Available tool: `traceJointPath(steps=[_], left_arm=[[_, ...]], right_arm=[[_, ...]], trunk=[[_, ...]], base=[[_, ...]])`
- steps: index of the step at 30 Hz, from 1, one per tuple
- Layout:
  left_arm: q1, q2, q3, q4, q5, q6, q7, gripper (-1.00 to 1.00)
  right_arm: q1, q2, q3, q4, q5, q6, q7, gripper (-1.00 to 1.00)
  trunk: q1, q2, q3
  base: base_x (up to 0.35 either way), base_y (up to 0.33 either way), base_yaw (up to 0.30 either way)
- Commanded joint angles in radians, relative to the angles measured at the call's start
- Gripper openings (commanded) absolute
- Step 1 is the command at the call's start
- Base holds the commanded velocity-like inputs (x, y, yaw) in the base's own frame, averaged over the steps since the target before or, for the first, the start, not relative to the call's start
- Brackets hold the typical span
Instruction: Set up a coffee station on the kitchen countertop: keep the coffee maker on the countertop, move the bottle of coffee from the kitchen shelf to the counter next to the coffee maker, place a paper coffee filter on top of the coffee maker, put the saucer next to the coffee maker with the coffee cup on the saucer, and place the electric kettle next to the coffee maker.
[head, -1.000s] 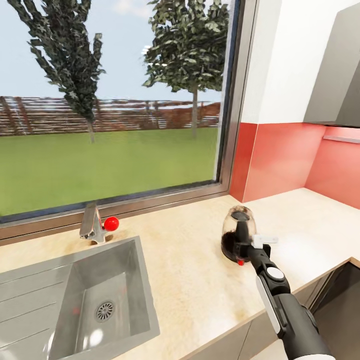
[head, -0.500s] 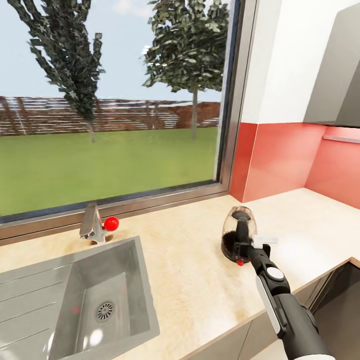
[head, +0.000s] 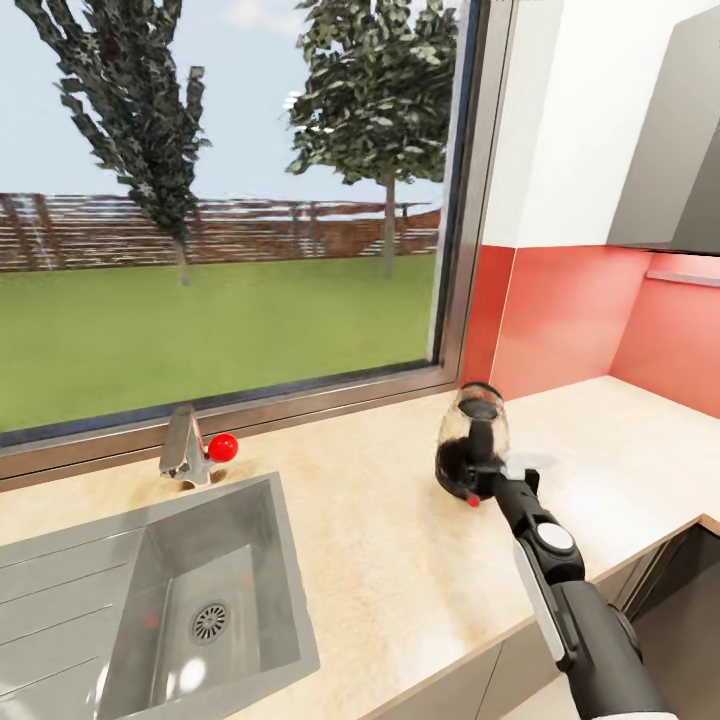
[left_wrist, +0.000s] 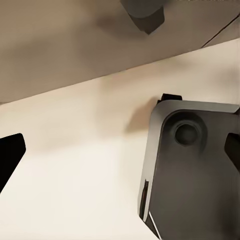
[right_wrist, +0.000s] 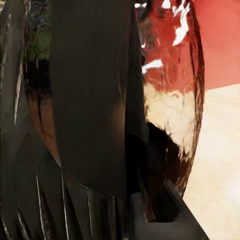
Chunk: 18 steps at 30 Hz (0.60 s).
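1. Change: the rounded clear glass electric kettle (head: 472, 445) with black handle, lid and base now is higher above the light stone-look countertop (head: 400, 560) than half a second ago, and looks tilted toward the window, apparently with its base lifting on the near side. The right arm has risen with it.
2. Right gripper (head: 495, 482): fingers appear closed on the kettle's black handle. In the right wrist view the handle (right_wrist: 90, 100) sits right up against the camera, glass body (right_wrist: 170, 100) behind it.
3. Meaning: kettle looks picked up, so the kettle step is in hand. No coffee maker near it in the head view, so placement isn't done.
4. Left gripper (left_wrist: 120, 155): fingers spread wide, holding nothing, with a grey robot base part and pale floor beyond them.
5. Materials: kettle glass is glossy and reflects the red backsplash (head: 560, 320); small red switch at its foot. Inset sink (head: 130, 590) is brushed grey steel, with a red-knobbed tap (head: 195, 455).
6. Risk: smooth, curved handle and tilted load, so it may swing.
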Motion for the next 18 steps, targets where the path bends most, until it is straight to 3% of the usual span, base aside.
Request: traceJointPath(steps=[1,2,5,6,8,9,13,18], left_arm=[[-0.001,0.0,0.007,0.002,-0.01,-0.004,0.003,1.0],[0.001,0.001,0.007,0.004,-0.01,-0.003,0.003,1.0],[0.002,0.0,0.007,0.011,-0.01,-0.003,0.003,1.0],[0.002,-0.001,0.007,0.013,-0.01,-0.003,0.003,1.0],[0.002,0.0,0.007,0.015,-0.01,-0.003,0.003,1.0],[0.002,0.001,0.008,0.015,-0.009,-0.003,0.004,1.0],[0.002,0.001,0.008,0.015,-0.008,-0.003,0.005,1.0],[0.002,0.001,0.009,0.014,-0.008,-0.003,0.005,1.0]], right_arm=[[-0.001,-0.001,0.014,-0.019,0.001,0.008,0.014,-1.0],[-0.001,-0.001,0.061,-0.037,0.002,0.01,0.068,-1.0],[-0.001,-0.001,0.128,-0.041,0.002,0.01,0.086,-1.0],[-0.001,-0.001,0.171,-0.044,0.002,0.01,0.089,-1.0],[-0.001,-0.001,0.21,-0.049,0.002,0.01,0.092,-1.0],[-0.001,-0.001,0.249,-0.053,0.002,0.01,0.095,-1.0],[-0.001,-0.001,0.31,-0.056,0.002,0.01,0.096,-1.0],[-0.001,-0.002,0.323,-0.056,0.002,0.01,0.096,-1.0]], trunk=[[0.001,-0.002,-0.002],[0.001,-0.002,-0.002],[0.001,-0.002,-0.002],[0.001,-0.002,-0.002],[0.001,-0.002,-0.002],[0.001,-0.002,-0.002],[0.001,-0.002,-0.002],[0.001,-0.002,-0.002]], base=[[0.0,0.0,0.0],[0.0,0.0,0.0],[0.0,0.0,0.0],[-0.067,0.005,0.0],[-0.166,0.077,0.0],[-0.245,0.172,0.0],[-0.249,0.211,0.0],[-0.136,0.276,0.0]])
